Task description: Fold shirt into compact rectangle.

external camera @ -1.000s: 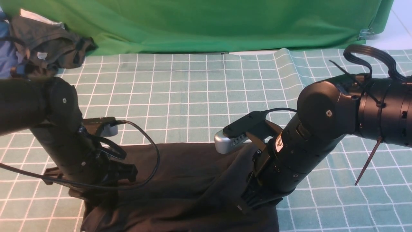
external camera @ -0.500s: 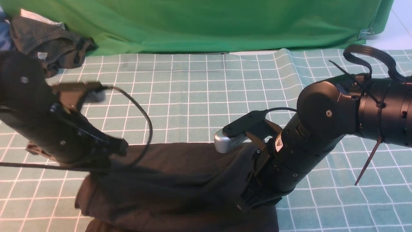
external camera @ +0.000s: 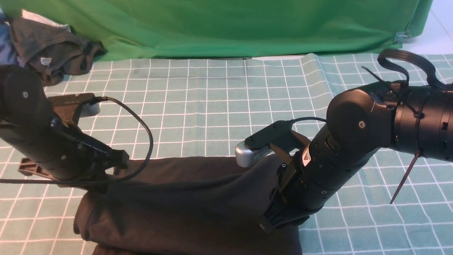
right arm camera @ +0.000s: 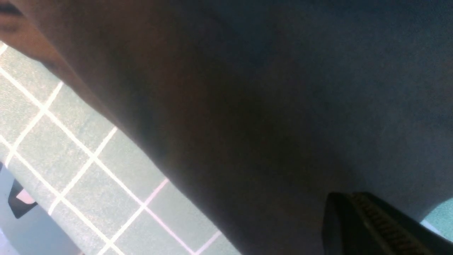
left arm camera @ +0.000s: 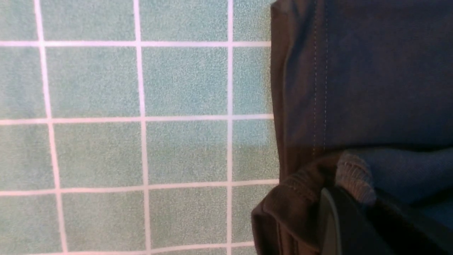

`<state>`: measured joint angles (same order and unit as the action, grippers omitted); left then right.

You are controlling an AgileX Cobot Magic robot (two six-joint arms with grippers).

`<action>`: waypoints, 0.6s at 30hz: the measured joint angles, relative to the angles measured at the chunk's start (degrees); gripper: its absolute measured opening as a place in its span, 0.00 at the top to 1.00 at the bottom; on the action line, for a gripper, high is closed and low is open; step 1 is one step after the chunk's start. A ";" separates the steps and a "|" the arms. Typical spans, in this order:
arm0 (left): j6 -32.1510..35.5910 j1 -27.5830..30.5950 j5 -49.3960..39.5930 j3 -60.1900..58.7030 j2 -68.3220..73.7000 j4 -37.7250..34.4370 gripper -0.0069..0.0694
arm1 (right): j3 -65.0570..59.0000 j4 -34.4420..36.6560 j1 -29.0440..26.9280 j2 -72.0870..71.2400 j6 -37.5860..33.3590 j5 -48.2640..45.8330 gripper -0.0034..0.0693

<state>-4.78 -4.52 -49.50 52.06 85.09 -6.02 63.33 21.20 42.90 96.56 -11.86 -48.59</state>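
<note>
Quick status from my end: the shirt is lying at the near edge of the checked tablecloth, right between my two arms, more of a dark rumpled heap than anything flat. My left gripper is clamped down on its left edge. In the left wrist view you can see a ribbed bit and a stitched hem bunched up against one of my fingers, with bare tablecloth squares just beside it. My right gripper is closed too, pinching the fabric at the shirt's right side, and the material tents up toward it. The right wrist view is mostly dark fabric, with one ridged finger poking in at the corner. Way off in the far left corner there's a dark grey garment crumpled against the green backdrop, well apart from the shirt.
</note>
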 joint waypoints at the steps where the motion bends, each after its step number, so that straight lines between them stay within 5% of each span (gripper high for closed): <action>1: 0.00 0.00 0.05 0.00 0.00 0.00 0.89 | 0.00 0.00 0.00 0.00 0.00 0.00 0.92; 13: -2.37 0.04 -0.76 2.89 -2.62 5.59 0.50 | 6.37 -1.09 0.00 0.00 0.24 -4.78 0.91; 18: -1.27 -0.39 -1.33 3.69 -7.30 2.15 0.49 | 9.24 -1.02 0.00 0.06 1.54 -2.37 0.90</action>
<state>-6.05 -4.91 -50.83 55.75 77.79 -3.87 72.57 20.18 42.90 96.62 -10.33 -50.96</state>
